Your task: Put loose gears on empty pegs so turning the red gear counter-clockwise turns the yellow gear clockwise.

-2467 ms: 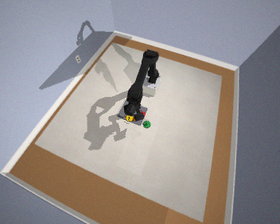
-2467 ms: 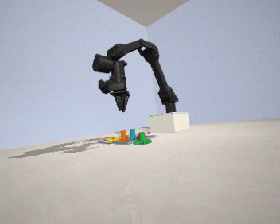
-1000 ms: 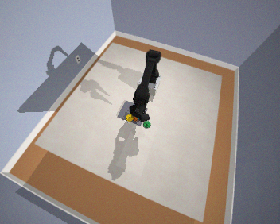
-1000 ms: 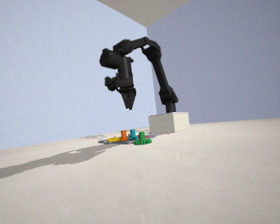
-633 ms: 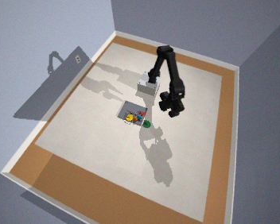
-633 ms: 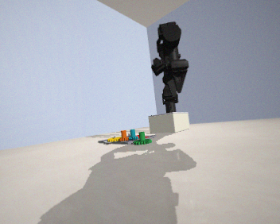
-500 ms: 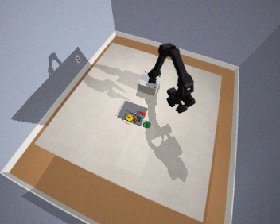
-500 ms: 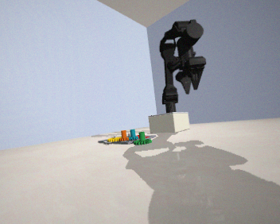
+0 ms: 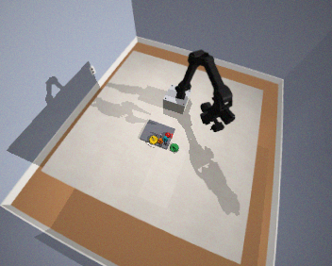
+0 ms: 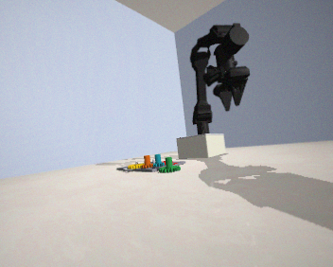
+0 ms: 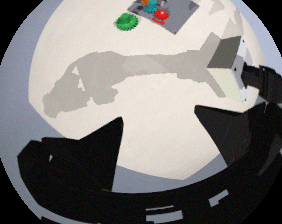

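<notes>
Up top—yellow gear (image 9: 153, 140) (image 10: 136, 166) cut off wrist-side.

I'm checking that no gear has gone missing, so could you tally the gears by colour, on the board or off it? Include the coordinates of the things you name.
Red (image 9: 168, 135) (image 11: 162, 15): 1
Yellow (image 9: 153, 140) (image 10: 135, 167): 1
Orange (image 9: 160, 141) (image 10: 147, 161) (image 11: 145, 2): 1
Teal (image 9: 166, 139) (image 10: 158, 160) (image 11: 151, 6): 1
Green (image 9: 174, 147) (image 10: 168, 164) (image 11: 126, 21): 1
Total: 5 gears

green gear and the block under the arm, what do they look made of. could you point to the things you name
The green gear (image 9: 174, 148) (image 10: 168, 166) (image 11: 126, 21) looks like matte plastic: one even, saturated colour with no metallic glint. The block (image 9: 175, 106) (image 10: 192, 148) (image 11: 226, 54) under the arm could be painted metal or plastic; its pale, flat, plain faces leave that open.
</notes>
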